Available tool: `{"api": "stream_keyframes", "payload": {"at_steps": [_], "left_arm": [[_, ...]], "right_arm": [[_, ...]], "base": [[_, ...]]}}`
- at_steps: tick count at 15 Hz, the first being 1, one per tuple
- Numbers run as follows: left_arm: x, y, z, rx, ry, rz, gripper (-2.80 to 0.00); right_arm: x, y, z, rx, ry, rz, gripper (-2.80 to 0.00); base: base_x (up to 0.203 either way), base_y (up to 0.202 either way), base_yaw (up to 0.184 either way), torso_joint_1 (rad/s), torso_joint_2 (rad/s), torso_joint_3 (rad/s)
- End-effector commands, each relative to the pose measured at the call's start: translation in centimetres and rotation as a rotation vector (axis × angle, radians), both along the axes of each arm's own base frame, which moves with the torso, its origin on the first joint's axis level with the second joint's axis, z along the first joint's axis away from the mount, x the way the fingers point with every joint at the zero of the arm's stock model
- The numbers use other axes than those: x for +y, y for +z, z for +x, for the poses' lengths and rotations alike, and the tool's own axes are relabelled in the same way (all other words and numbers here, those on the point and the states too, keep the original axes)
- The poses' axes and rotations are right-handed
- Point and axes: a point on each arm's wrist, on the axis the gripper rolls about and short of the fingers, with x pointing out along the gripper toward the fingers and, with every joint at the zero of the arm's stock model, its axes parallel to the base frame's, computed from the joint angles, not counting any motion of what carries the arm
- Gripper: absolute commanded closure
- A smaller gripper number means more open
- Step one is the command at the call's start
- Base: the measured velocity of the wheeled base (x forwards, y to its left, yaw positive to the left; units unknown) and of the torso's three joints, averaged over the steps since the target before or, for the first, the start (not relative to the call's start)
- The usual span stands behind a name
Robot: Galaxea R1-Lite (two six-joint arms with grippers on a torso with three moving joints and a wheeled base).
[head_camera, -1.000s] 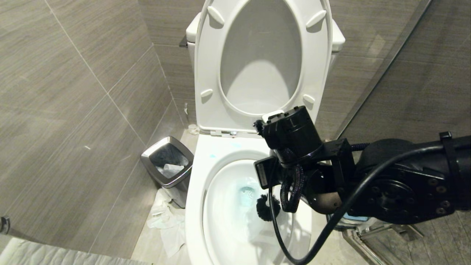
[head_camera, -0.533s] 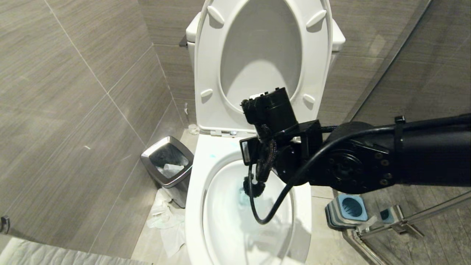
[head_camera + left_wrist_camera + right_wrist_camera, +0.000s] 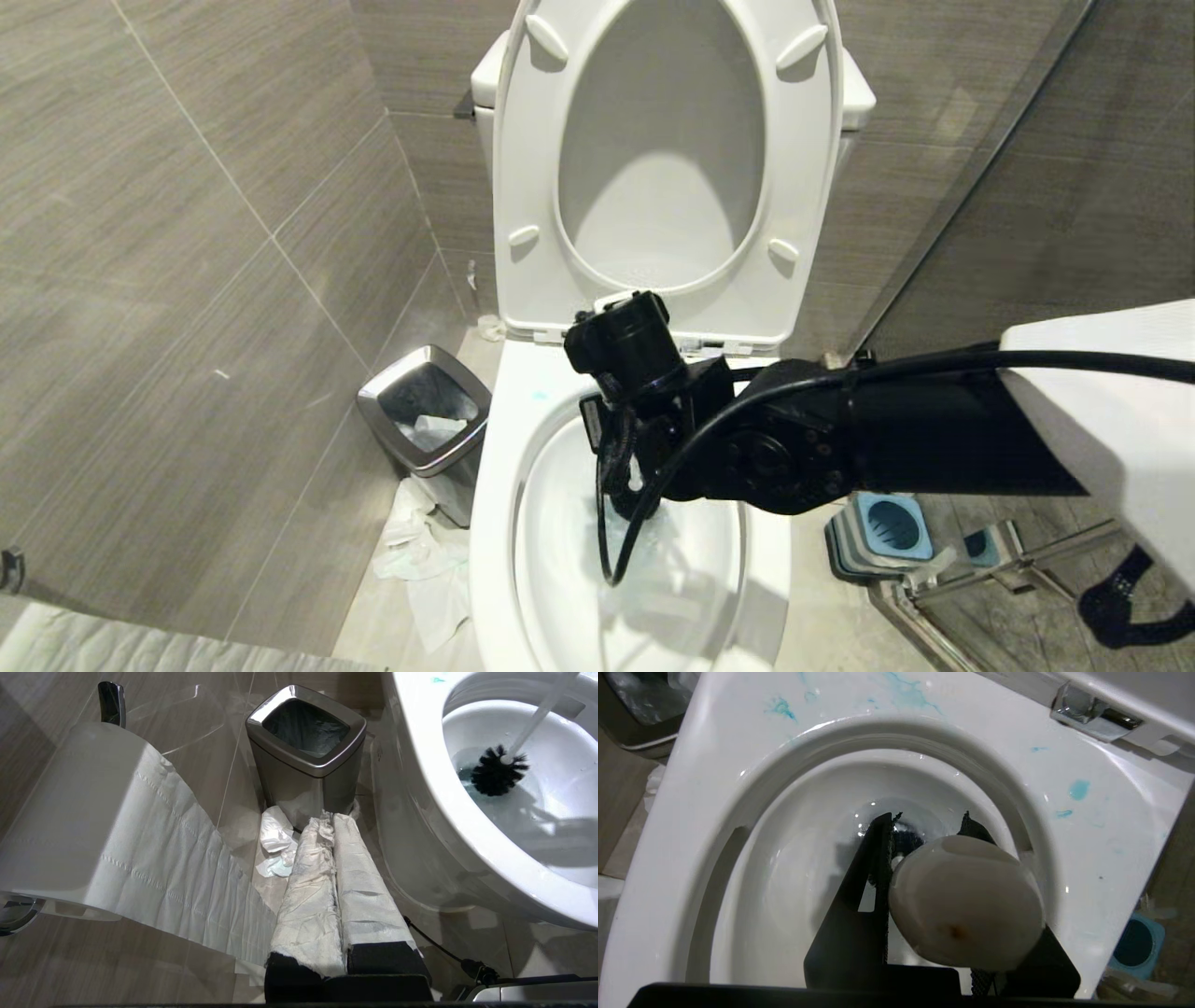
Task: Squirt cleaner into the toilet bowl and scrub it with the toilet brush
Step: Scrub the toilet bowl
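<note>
While the right gripper (image 3: 924,868) is clamped on the white handle of the 1 toilet brush (image 3: 497,770), its 2 fingers sit narrowly apart around the rounded handle end. Its black bristle head dips into blue-tinted water at the bottom of the 1 toilet bowl (image 3: 495,485). Cleaner (image 3: 1078,788) shows as several blue smears on the rim. The left gripper (image 3: 334,868) is pressed closed, empty, near 1 bin (image 3: 306,746).

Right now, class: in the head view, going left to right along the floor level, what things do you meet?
Bin → crumpled paper → toilet bowl → right claw holding the toilet brush over the bowl → blue brush holder.
</note>
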Motion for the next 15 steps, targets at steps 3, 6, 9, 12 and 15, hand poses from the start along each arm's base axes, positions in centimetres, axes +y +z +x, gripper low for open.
{"api": "stream_keyframes", "payload": {"at_steps": [3,6,9,12,15], "left_arm": [[0.0,0.0,0.0,0.002,0.000,0.000,0.00],[0.0,0.0,0.0,0.002,0.000,0.000,0.00],[0.0,0.0,0.0,0.002,0.000,0.000,0.00],[0.0,0.0,0.0,0.002,0.000,0.000,0.00],[0.0,0.0,0.0,0.002,0.000,0.000,0.00]], "right_arm": [[1.1,-2.8,1.0,0.016,-0.008,-0.026,0.00],[0.0,0.7,-0.1,-0.028,-0.003,0.027,0.00],[-2.8,6.7,-2.9,-0.091,0.007,0.105,0.00],[-6.4,11.5,-6.3,-0.099,0.032,0.133,0.00],[-8.2,13.7,-8.0,-0.070,0.106,0.156,0.00]], "base": [[0.000,0.000,0.000,0.000,0.00,0.000],[0.000,0.000,0.000,0.000,0.00,0.000],[0.000,0.000,0.000,0.000,0.00,0.000],[0.000,0.000,0.000,0.000,0.00,0.000],[0.000,0.000,0.000,0.000,0.00,0.000]]}}
